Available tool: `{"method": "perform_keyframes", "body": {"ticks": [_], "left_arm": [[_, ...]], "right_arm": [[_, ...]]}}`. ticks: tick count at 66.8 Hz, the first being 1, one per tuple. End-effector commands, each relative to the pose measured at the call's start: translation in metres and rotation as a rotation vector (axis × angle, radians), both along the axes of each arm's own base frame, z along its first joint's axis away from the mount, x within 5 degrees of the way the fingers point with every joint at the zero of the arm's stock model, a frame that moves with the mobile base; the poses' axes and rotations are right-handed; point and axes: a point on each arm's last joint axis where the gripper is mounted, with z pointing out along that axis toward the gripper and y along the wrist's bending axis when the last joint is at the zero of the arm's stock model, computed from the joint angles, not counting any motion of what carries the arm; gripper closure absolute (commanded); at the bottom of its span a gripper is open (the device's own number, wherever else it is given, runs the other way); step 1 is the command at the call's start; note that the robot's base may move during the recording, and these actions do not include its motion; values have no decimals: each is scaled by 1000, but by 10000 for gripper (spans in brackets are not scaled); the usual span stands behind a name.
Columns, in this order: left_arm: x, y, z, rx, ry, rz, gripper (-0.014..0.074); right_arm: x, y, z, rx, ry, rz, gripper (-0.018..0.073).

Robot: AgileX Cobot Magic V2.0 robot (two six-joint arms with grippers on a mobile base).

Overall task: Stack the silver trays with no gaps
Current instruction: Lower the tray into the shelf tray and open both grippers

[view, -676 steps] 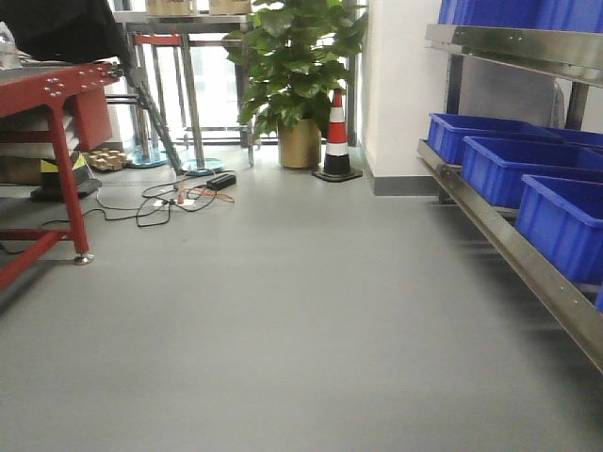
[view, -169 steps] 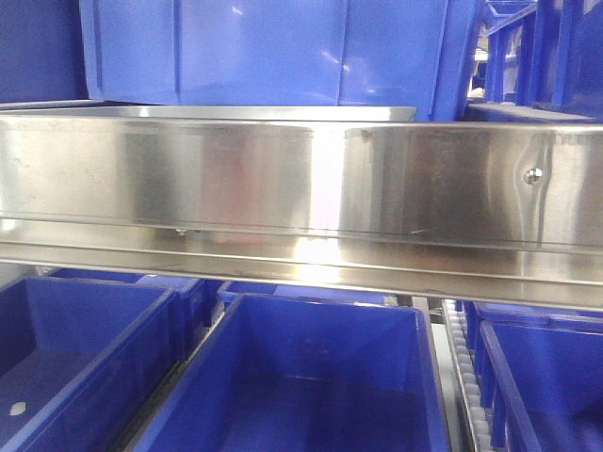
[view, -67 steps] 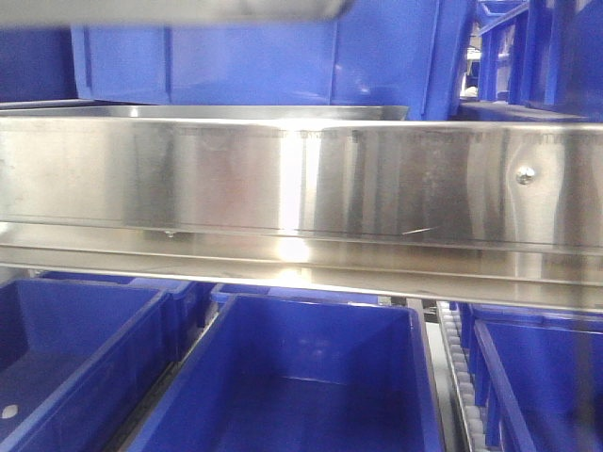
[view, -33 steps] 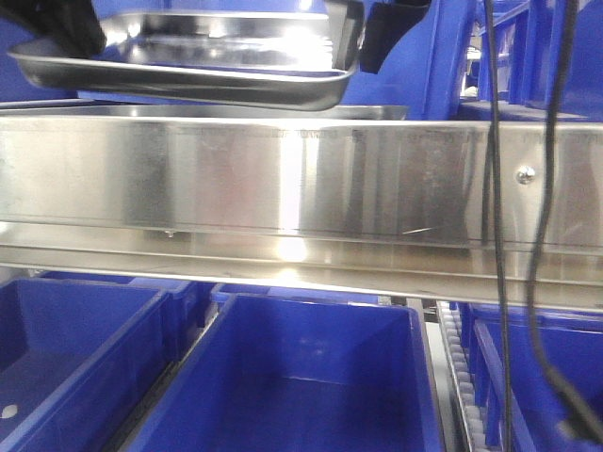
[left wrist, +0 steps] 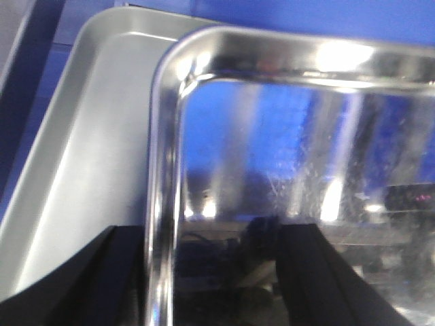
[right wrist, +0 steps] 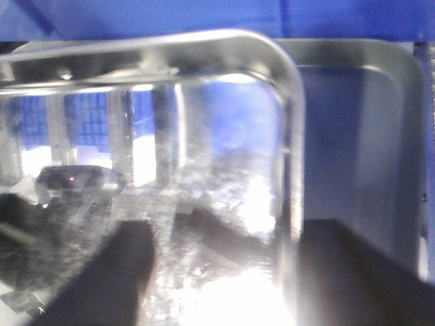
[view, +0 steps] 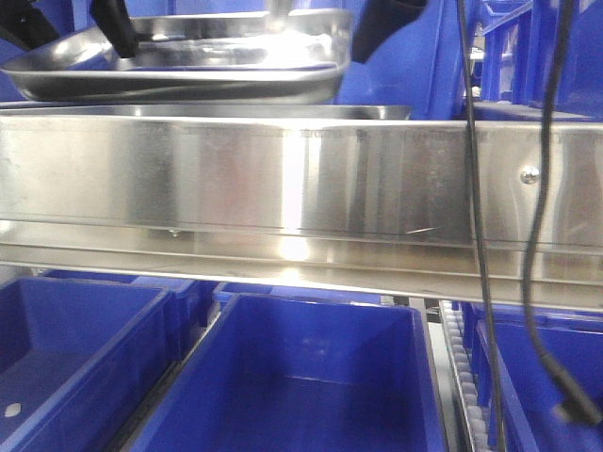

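In the front view a silver tray (view: 188,80) hangs just above a second silver tray (view: 283,111), of which only the rim shows behind the shelf rail. My left gripper (view: 113,24) is at the upper tray's left end and my right gripper (view: 377,24) at its right end. In the left wrist view the left gripper (left wrist: 204,231) is open and straddles the upper tray's (left wrist: 285,136) side rim, with the lower tray (left wrist: 88,136) offset to the left beneath. In the right wrist view the right gripper (right wrist: 228,227) is open and straddles the upper tray's (right wrist: 136,136) right rim, with the lower tray (right wrist: 360,136) beyond.
A long mirror-like steel rail (view: 283,179) with a screw (view: 530,174) crosses the front view below the trays. Blue bins (view: 311,377) sit under it and another blue bin (view: 405,66) stands behind the trays. Black cables (view: 476,235) hang at the right.
The upper tray has come down into view with both grippers. Since half a second ago it has sunk lower and levelled, closer to the lower tray's rim.
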Motion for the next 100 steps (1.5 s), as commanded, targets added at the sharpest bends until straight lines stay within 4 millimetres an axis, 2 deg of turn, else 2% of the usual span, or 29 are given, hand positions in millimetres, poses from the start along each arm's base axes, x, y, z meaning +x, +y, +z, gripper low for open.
{"method": "perform_keyframes", "body": {"ticks": [1, 13, 20, 26, 30, 36, 42, 44, 46, 55, 66, 78, 90, 100], "left_arm": [[4, 8, 8, -18, -42, 30, 269], [8, 24, 8, -17, -40, 78, 269], [7, 24, 7, -14, -30, 78, 271], [5, 22, 7, -16, -21, 72, 337], [3, 21, 9, -27, -20, 71, 453], [-4, 21, 20, -57, -40, 73, 636], [-14, 21, 32, -78, -69, 67, 591], [-19, 21, 38, -89, -80, 65, 591], [-23, 20, 43, -107, -86, 62, 592], [-50, 12, 66, -157, -158, 16, 592], [-84, 4, 74, -219, -312, -48, 592], [-127, 11, 63, -279, -447, -87, 592], [-172, 31, 51, -357, -658, -86, 592], [-205, 47, 35, -404, -792, -82, 592]], "right_arm": [[0, -4, 4, -46, -18, 1, 142], [-1, -8, 3, -95, 4, -15, 144], [-1, -8, 3, -92, 1, -14, 144], [-1, -8, 4, -90, -3, -12, 165], [-3, -9, 7, -85, -9, -12, 224], [-7, -11, 16, -65, -34, -9, 372], [-12, -15, 27, -53, -64, 4, 516], [-14, -17, 32, -54, -78, 16, 569], [-16, -19, 36, -55, -91, 25, 585], [-34, -27, 58, -104, -146, 116, 582], [-61, -31, 74, -125, -248, 220, 582], [-93, -41, 71, -102, -439, 340, 582], [-123, -58, 64, -8, -592, 433, 582], [-144, -77, 56, -23, -682, 477, 582]]}}
